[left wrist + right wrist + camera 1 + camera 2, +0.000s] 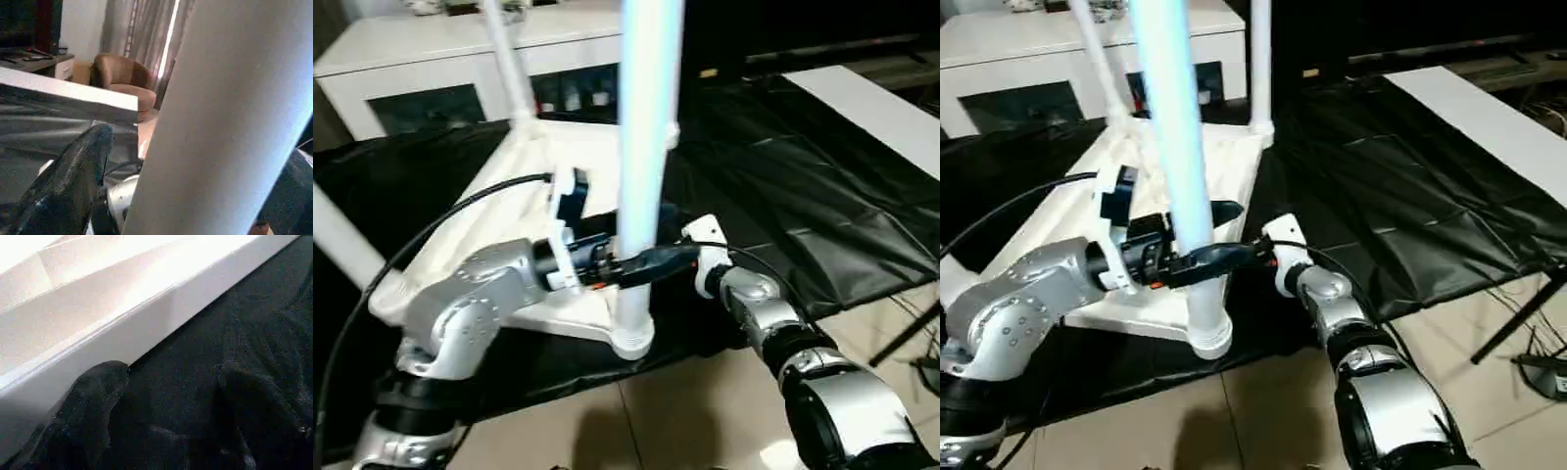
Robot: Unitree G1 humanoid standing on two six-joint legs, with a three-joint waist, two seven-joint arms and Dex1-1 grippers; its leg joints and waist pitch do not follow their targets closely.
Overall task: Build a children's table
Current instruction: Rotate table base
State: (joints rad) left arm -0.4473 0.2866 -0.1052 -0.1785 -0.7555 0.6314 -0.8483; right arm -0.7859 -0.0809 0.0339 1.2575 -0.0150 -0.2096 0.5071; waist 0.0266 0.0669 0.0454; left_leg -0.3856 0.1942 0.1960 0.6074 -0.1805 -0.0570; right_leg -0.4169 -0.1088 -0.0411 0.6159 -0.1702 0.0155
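At the near edge, the floor is seen below the black tabletop. The table is laid upside down on it. A leg is stood upright in the nearest corner socket. This leg is between the open fingers of the left tool. The right tool is held just beside the leg, low by the table's rim, its fingers kept apart with nothing between them. Farther off, three more legs are seated in the other corners. A white cabinet is seen behind.
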